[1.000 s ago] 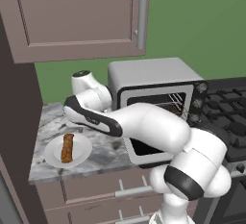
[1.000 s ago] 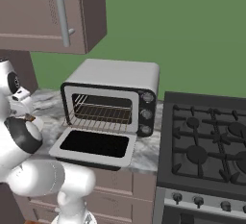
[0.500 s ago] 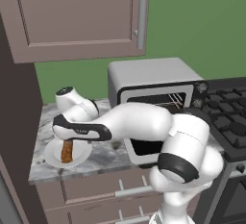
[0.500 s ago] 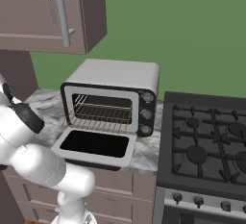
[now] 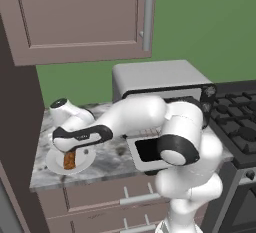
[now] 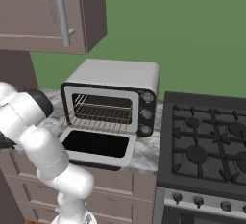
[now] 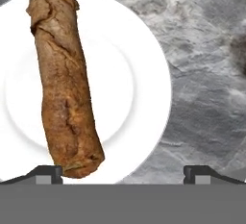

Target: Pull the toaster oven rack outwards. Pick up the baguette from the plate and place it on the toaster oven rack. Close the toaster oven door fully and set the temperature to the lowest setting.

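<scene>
Baguette [image 7: 65,86]: short, crusty, brown-orange stick with cracked crust, lying on round white plate [image 7: 144,64]; grey marbled surface [image 7: 206,74]. Fingers [image 7: 45,172] wide apart, empty.

A: In the left base view, which parts of the plate [image 5: 54,163] and baguette [image 5: 69,160] are concealed?

B: The arm's dark wrist covers the upper part of both; the lower part of the baguette and most of the plate show. One of the claw's fingertips shows beneath the wrist there.

A: And the toaster oven [image 5: 160,79]?

B: The arm crosses its front, hiding most of the cavity and part of the toaster oven door [image 5: 145,149].

A: In the hand view?

B: The plate [image 7: 144,64] is cut off by the left edge; the claw [image 7: 123,172] shows only two dark tips, set wide apart.

A: The right base view?

B: The knob markings on the toaster oven [image 6: 146,115] are too small to read.
</scene>
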Robot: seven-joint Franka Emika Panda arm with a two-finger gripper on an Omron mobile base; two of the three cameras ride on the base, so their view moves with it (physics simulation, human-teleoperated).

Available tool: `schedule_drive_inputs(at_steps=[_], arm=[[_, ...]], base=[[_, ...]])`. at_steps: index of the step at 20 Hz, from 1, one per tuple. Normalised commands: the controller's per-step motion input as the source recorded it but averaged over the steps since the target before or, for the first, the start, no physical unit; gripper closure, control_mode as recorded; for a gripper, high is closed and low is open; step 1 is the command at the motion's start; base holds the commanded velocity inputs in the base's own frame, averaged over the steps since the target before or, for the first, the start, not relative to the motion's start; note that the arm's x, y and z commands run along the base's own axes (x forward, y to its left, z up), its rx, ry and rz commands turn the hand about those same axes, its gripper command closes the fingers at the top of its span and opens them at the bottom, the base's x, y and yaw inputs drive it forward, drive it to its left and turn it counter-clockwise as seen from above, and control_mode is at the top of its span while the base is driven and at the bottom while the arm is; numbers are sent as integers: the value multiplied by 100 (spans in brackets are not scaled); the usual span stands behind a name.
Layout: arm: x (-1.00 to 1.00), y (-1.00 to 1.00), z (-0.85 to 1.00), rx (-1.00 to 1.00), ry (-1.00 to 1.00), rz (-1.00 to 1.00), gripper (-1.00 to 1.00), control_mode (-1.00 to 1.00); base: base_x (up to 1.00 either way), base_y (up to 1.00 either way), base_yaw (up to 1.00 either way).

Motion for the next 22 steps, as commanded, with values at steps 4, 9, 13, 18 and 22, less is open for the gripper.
schedule_drive_inputs(at_steps=[4,9,13,18,22], arm=[[21,20,-24,-2,0,0,-100,-100],[21,8,-18,-2,0,0,-100,-100],[28,11,-14,-1,0,0,-100,-100],[27,17,-11,-1,0,0,-100,-100],[12,4,-15,-1,0,0,-100,-100]], base=[[0,0,0],[0,0,0],[0,0,0],[0,0,0],[0,0,0]])
